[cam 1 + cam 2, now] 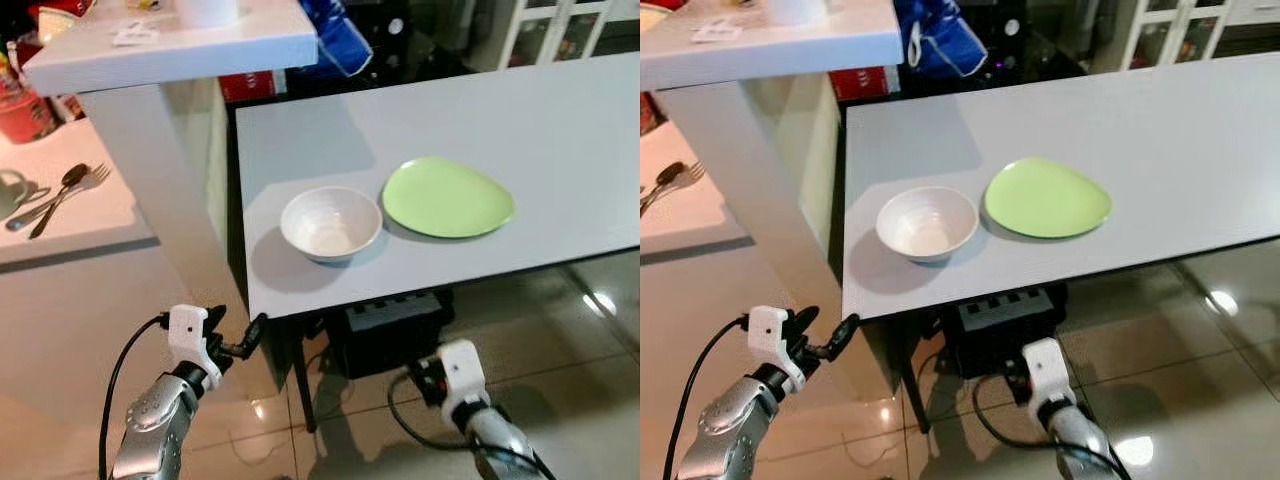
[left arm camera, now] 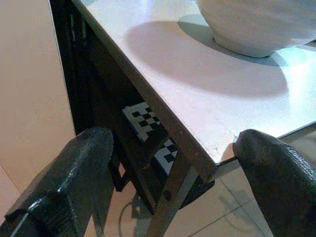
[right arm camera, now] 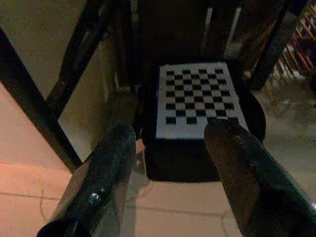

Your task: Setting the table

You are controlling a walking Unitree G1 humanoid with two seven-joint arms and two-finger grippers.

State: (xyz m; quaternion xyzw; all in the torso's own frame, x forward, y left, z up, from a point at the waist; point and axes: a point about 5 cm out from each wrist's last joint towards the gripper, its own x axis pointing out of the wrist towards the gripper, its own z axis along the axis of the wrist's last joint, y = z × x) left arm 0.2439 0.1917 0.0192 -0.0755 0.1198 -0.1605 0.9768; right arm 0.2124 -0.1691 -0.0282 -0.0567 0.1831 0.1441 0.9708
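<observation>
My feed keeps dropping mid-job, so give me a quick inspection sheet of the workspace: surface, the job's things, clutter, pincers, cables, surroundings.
Surface: grey table, mostly bare, near corner facing the robot.
Job's things: white bowl upright near that corner; green plate flat beside it, on the robot's right. Spoon and fork lie on the low white counter to the left.
Clutter: blue bag at the table's far edge; red container on the counter.
Pincers: left pincer open, below the table's corner; right pincer open, low, aimed under the table.
Cables: black cable looping off the left wrist.
Surroundings: checkerboard box under the table; glossy tiled floor.
</observation>
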